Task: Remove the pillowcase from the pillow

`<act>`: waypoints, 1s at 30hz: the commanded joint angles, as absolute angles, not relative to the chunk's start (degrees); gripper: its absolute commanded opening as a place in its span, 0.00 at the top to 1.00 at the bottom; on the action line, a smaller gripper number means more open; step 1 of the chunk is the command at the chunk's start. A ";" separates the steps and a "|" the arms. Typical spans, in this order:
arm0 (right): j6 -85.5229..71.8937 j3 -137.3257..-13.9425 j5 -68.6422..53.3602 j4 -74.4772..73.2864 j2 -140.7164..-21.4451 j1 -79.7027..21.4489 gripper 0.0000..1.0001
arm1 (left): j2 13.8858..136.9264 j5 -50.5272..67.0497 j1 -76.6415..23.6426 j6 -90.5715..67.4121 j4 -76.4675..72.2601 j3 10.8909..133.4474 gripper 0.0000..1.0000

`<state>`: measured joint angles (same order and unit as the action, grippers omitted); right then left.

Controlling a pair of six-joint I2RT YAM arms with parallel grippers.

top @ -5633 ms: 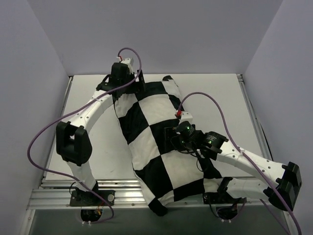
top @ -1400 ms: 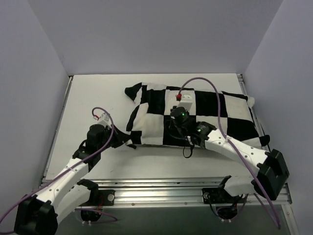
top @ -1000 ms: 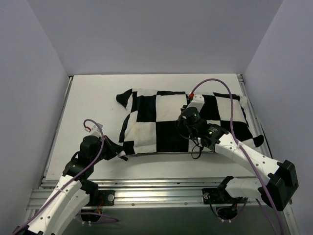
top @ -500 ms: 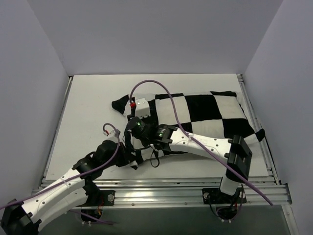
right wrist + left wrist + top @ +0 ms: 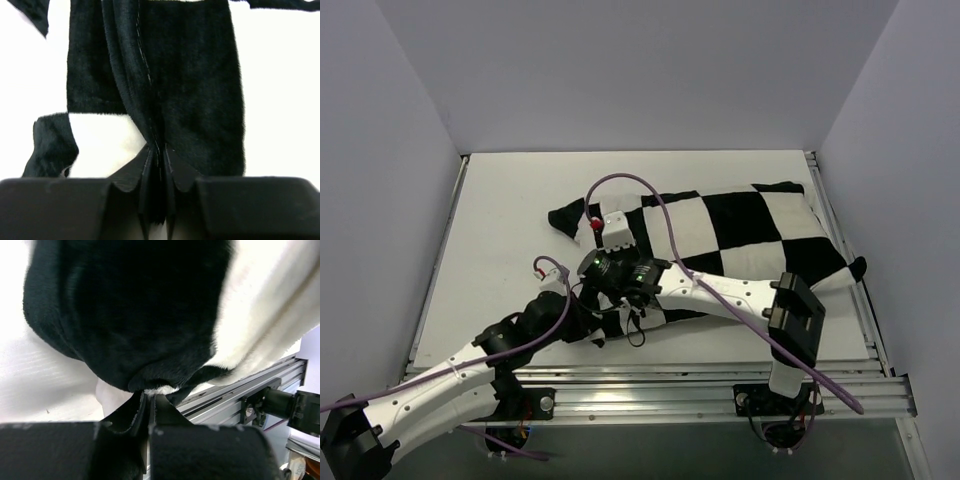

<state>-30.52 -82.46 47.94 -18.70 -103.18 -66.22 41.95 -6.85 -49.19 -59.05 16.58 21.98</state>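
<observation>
The black-and-white checkered pillowcase (image 5: pixel 740 240) lies stuffed across the white table (image 5: pixel 500 230), its long side running left to right. The pillow is hidden inside it. My left gripper (image 5: pixel 593 326) is at the pillowcase's near-left corner. In the left wrist view it (image 5: pixel 148 394) is shut on a pinch of the pillowcase (image 5: pixel 140 305), with a bit of white lining at the fingertips. My right gripper (image 5: pixel 604 290) reaches across from the right to the same left end. In the right wrist view it (image 5: pixel 159 150) is shut on a stitched fold of black pillowcase fabric (image 5: pixel 200 75).
An aluminium rail (image 5: pixel 650 385) runs along the table's near edge, close behind the left gripper, and shows again as the rail (image 5: pixel 240 390) in the left wrist view. Grey walls close in the left, back and right sides. Purple cables (image 5: pixel 660 210) loop over the arms.
My right arm swung from the middle of the pillowcase to its left end, and its gripper opened and shut on a fold there. The left gripper moved toward the near edge and shut on its pinch.
</observation>
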 commanded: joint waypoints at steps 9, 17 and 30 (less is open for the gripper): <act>-25.75 -65.66 28.66 -7.57 -86.66 -58.98 1.00 | 41.65 -9.40 -49.13 -51.26 17.84 33.72 0.07; -26.63 -63.19 24.79 -4.13 -86.57 -58.10 1.00 | 53.77 -4.50 -42.12 -41.75 15.04 43.24 0.12; -26.72 -61.97 25.40 -3.78 -85.87 -57.75 1.00 | 67.06 2.11 -39.46 -41.22 7.29 43.77 0.97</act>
<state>-26.89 -63.16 25.32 -3.14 -87.09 -58.17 67.64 0.25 -39.27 -42.33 10.44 42.59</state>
